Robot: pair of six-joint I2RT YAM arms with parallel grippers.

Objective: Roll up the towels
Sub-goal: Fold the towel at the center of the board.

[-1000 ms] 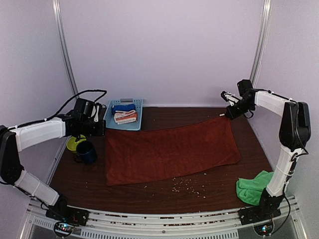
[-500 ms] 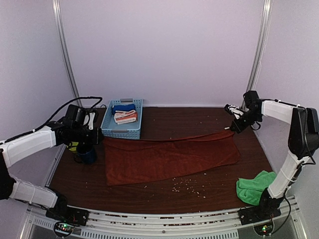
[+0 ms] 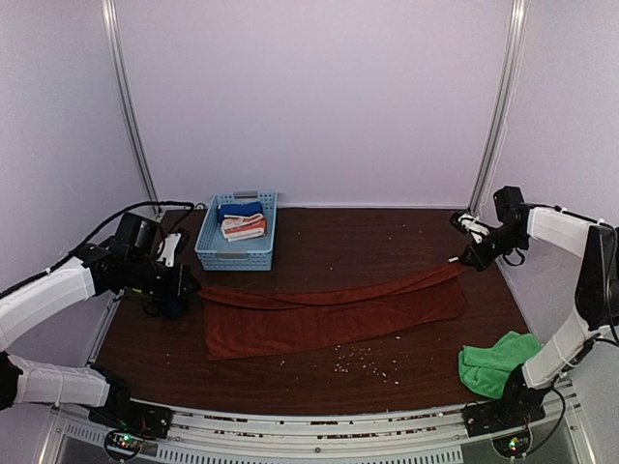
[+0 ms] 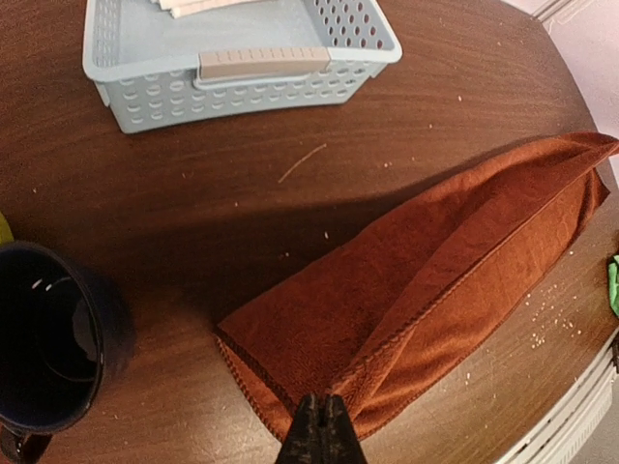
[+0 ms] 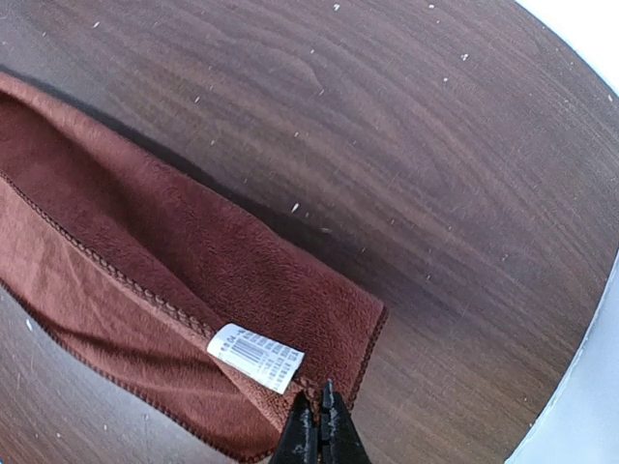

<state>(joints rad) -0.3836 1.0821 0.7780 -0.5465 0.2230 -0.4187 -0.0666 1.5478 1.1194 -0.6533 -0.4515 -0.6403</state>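
The rust towel [image 3: 329, 311] lies across the middle of the table, its far edge lifted and drawn over the near half in a long fold. My left gripper [image 3: 187, 286] is shut on the towel's far left corner [image 4: 387, 353], with the pinched hem rising between the jaws of the left gripper [image 4: 322, 425]. At the right end, my right gripper [image 3: 464, 259] is shut on the far right corner, next to the white tag [image 5: 256, 356]; the right gripper's tip [image 5: 319, 427] bites the rust towel's [image 5: 145, 242] hem. The green towel [image 3: 493, 362] sits crumpled at the front right.
A light blue basket [image 3: 237, 253] holding a blue cloth and a striped cloth stands at the back left, also seen as the basket [image 4: 242, 82]. A dark blue mug [image 4: 48, 338] stands close to my left gripper. Crumbs dot the table's front [image 3: 363, 362].
Both grippers have carried the rust towel's far edge toward the front. The flat towel is now folding lengthwise over itself.
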